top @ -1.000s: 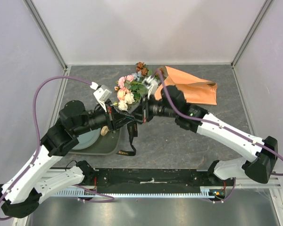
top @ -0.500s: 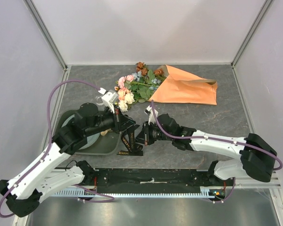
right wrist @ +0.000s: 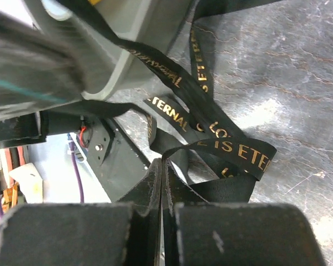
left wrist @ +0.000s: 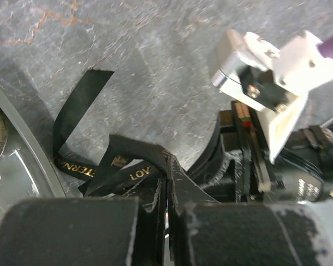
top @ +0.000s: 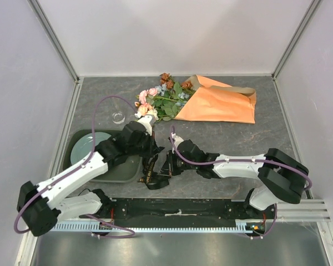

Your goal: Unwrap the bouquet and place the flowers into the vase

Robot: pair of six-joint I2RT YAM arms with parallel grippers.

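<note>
The bouquet lies at the back of the table, its flowers [top: 160, 98] spilling left out of the orange-tan paper [top: 219, 105]. The black lettered ribbon [top: 150, 178] is off the bouquet and sits bunched on the table near the front edge. My left gripper [top: 151, 160] [left wrist: 167, 162] is shut on a fold of the ribbon [left wrist: 80, 108]. From the other side, my right gripper [top: 166, 166] [right wrist: 162, 164] is shut on another fold of the ribbon [right wrist: 238, 149]. The two grippers almost touch. The clear glass vase [top: 119, 117] stands upright, left of the flowers.
A dark green tray [top: 121, 175] with a pale blue plate [top: 87, 149] lies under my left arm, at the front left. The tray's rim [right wrist: 127, 50] runs close to the ribbon. The right wrist camera mount [left wrist: 266, 66] is right in front of my left gripper.
Both arms have drawn back from the flowers toward the near edge and come down low, bringing the ribbon with them. The vase, hidden behind the left arm before, now shows.
</note>
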